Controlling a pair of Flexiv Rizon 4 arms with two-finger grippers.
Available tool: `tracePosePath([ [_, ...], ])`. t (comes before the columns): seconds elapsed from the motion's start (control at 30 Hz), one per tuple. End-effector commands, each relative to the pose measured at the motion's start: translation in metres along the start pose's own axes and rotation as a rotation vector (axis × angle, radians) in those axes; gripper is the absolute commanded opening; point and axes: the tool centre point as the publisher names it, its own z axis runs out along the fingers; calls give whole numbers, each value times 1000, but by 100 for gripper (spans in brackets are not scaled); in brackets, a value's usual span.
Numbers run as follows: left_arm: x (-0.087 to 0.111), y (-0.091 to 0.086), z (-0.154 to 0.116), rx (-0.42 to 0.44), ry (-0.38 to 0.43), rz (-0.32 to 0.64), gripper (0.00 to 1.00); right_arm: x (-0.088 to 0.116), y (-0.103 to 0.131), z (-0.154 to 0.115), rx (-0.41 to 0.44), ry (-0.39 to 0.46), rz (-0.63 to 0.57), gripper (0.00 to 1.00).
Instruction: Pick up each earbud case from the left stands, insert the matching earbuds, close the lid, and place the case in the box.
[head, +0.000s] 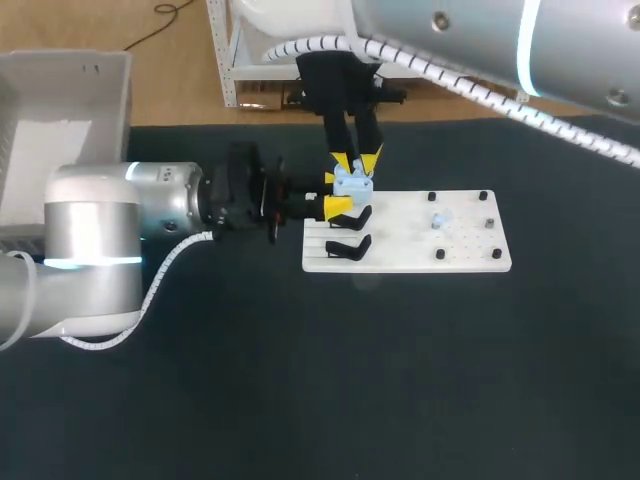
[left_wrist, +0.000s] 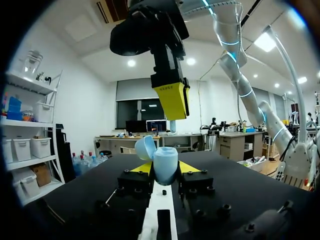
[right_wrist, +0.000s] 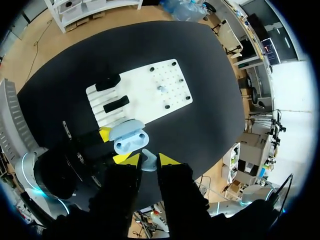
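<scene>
Black table, open blue earbud case

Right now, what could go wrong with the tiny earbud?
The earbud in the right gripper sits close over the open case; if it misses a socket, it might jam or drop. The left gripper holds the case only by its sides, so a hard push could tilt it.

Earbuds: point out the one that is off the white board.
The earbud clamped in the right gripper's jaws, just over the open case; the other earbud lies on the white board.
</scene>
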Motion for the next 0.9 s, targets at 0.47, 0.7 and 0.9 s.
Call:
tracePosePath([
  [0.47,7,-2,1,-8,-64,2,0,-10,6,10,45,12,6,0],
  [0.7,7,-2,1,-8,-64,2,0,-11,5,14,59,18,10,0],
  [0.9,7,-2,1,-8,-64,2,0,-11,3,17,59,27,17,0],
])
